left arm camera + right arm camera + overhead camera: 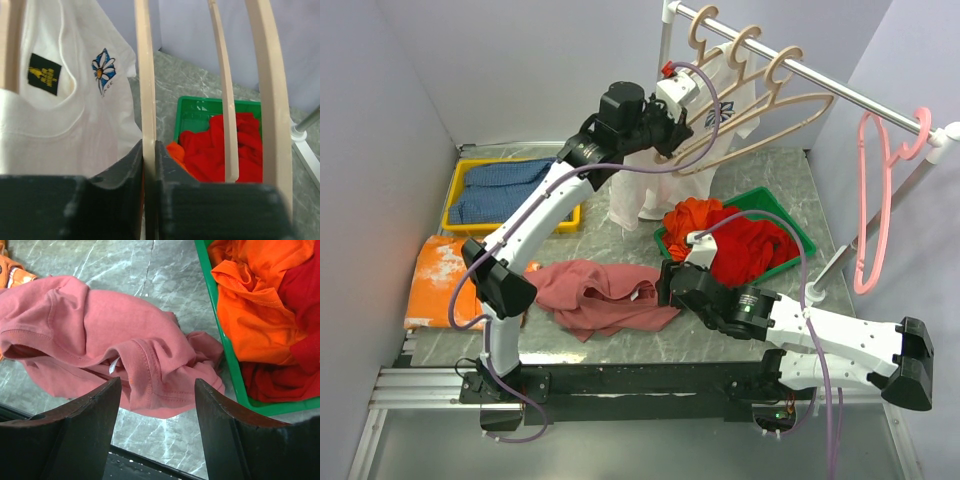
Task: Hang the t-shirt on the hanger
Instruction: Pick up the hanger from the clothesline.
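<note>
Your left claw (pixel 149 150) is clamped tight on a slim bar of the hanger (pixel 145 75), up at the rail (pixel 820 85) beside a white shirt (pixel 60 125). It is probably the middle of the three wooden ones, though they overlap in the top view and that is hard to confirm. Your right claw (pixel 157 382) hangs with its jaws spread wide just above the t-shirt (pixel 100 325), which lies crumpled on the surface (pixel 150 270) just beside the green tray (pixel 227 355)
</note>
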Motion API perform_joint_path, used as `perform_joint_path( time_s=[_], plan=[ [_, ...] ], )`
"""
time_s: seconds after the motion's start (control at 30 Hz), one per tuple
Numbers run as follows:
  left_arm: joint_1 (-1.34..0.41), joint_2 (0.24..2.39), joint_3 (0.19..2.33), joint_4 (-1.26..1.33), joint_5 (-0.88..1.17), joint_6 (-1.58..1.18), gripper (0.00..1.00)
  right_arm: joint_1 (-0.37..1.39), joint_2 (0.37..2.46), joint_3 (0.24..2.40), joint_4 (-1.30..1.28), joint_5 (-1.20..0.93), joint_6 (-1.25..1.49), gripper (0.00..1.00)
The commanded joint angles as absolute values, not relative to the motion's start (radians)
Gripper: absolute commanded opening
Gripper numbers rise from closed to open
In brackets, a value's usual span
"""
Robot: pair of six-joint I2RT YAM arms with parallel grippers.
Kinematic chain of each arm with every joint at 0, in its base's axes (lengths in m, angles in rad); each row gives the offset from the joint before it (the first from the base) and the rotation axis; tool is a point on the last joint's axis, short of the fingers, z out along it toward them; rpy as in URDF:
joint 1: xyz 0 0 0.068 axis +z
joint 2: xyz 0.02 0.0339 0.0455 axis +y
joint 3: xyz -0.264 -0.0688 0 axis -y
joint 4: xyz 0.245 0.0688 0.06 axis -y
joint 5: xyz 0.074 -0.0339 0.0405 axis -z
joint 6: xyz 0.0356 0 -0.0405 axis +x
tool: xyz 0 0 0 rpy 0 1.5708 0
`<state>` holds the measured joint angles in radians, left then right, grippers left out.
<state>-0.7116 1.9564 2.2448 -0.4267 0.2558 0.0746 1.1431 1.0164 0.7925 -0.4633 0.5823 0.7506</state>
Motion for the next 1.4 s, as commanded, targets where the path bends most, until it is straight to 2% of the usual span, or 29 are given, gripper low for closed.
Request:
perform_joint_path(
  time_s=[0.0,0.2,0.37,0.83,1.07,1.37],
  plan=[
    [-0.721,1.928,2.277,-0.333,0.204,0.083,0.03,1.151,0.983,0.792,-0.462,0.611,0.769,0.68],
    [-0.724,1.858,2.240,-0.265,0.126,0.078,0.01,1.150,0.985,0.795,-0.465,0.620,0.770,0.68],
    [-0.723,1.812,2.232,-0.293,0.137,0.092,0.01,1.150,0.980,0.799,-0.459,0.626,0.762,0.68],
    [-0.723,1.602,1.987,-0.380,0.179,0.124,0.01,1.149,0.966,0.816,-0.494,0.663,0.746,0.69],
    [-0.723,1.386,1.696,-0.354,0.150,0.087,0.01,1.149,0.930,0.816,-0.520,0.683,0.739,0.70],
    [-0.723,1.122,1.462,-0.463,0.120,0.043,0.01,1.147,0.934,0.847,-0.548,0.689,0.719,0.71]
  ],
)
